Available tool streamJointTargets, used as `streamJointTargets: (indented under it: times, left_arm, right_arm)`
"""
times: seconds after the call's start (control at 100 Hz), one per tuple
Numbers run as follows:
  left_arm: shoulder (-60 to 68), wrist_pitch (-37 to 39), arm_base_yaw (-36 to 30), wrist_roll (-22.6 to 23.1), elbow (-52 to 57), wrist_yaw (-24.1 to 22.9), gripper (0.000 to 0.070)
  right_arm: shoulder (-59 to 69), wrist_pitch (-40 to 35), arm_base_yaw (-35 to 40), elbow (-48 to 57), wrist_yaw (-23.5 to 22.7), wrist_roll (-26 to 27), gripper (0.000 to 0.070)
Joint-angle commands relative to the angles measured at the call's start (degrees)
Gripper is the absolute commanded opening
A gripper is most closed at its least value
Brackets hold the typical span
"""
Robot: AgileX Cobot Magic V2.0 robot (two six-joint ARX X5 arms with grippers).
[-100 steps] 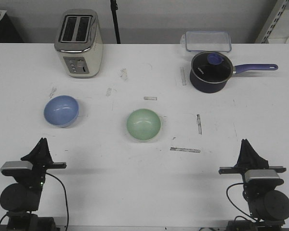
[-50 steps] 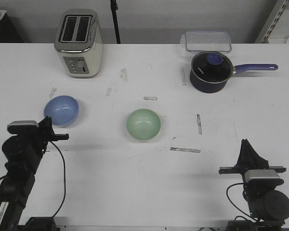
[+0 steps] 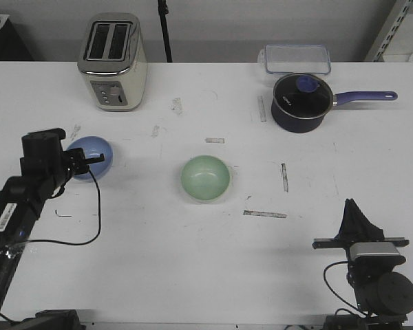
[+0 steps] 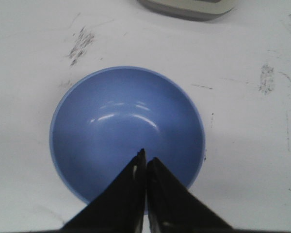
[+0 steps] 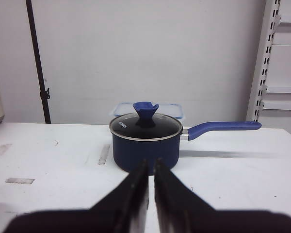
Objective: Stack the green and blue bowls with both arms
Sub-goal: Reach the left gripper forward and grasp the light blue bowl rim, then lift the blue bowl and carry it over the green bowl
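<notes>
Overhead, the left pincer [image 3: 89, 159] hangs over the glossy periwinkle-blue round bowl [image 3: 91, 155]; the pale mint-green bowl [image 3: 206, 178] sits well apart on the white desk [image 3: 193, 261]. Both wrist views show tips together, the right pincer [image 5: 151, 167] facing a navy lidded saucepan [image 5: 145, 141].

- Blue bowl [image 4: 126, 131]: smooth, glossy glaze with curved white highlights on the inner wall (ceramic or plastic cannot be told).
- Green bowl [image 3: 206, 178]: the same smooth, shiny finish, in pale mint.
- Table [image 3: 193, 261]: matt white top, scuffed with grey smudges and worn strips of tape.
- Toaster [image 3: 113, 60]: cream glossy body, polished metal top.
- Saucepan [image 5: 144, 145]: dark navy body with a slight sheen, clear glass lid with a metal rim, smooth handle.
- Container [image 3: 297, 58]: clear plastic.
- Left gripper [image 4: 146, 167]: matt black fingers.
</notes>
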Motion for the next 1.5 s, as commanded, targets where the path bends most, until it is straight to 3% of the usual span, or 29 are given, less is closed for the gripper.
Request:
streamJointTargets:
  times: [0.0, 0.13, 0.27, 0.41, 0.55, 0.74, 0.79, 1.31, 1.49]
  left_arm:
    - [1.81, -5.33, 1.25, -4.13, 4.85, 0.22, 0.0002]
    - [3.85, -9.53, 5.05, -4.04, 8.85, 4.13, 0.0002]
    - [5.14, -11.58, 12.81, -5.14, 9.42, 17.77, 0.0002]
    - [6.40, -12.79, 18.25, -5.60, 9.42, 20.17, 0.0021]
    - [7.89, -12.48, 21.44, -5.60, 9.42, 20.17, 0.0260]
    - [11.06, -12.17, 21.92, -5.51, 9.42, 20.17, 0.0503]
    - [12.00, -11.91, 21.88, -5.51, 9.42, 20.17, 0.0537]
    - [22.32, -4.24, 17.03, -5.62, 9.42, 19.96, 0.0515]
    - [24.61, -4.59, 16.33, -5.60, 9.42, 18.95, 0.0434]
  right_arm:
    - [-0.13, 0.79, 0.02, 0.00, -0.02, -0.09, 0.0012]
    - [-0.13, 0.79, 0.02, 0.00, -0.02, -0.09, 0.0012]
    - [-0.13, 0.79, 0.00, 0.00, 0.00, -0.09, 0.0012]
    - [-0.13, 0.79, 0.00, 0.00, -0.02, -0.09, 0.0012]
    - [-0.13, 0.79, 0.00, 0.00, -0.02, -0.09, 0.0012]
    - [-0.13, 0.79, 0.00, 0.00, -0.02, -0.09, 0.0012]
    - [-0.13, 0.79, 0.00, 0.00, -0.02, -0.09, 0.0012]
    - [-0.13, 0.79, 0.00, 0.00, -0.02, -0.09, 0.0012]
    - [-0.13, 0.79, 0.00, 0.00, -0.02, -0.09, 0.0012]
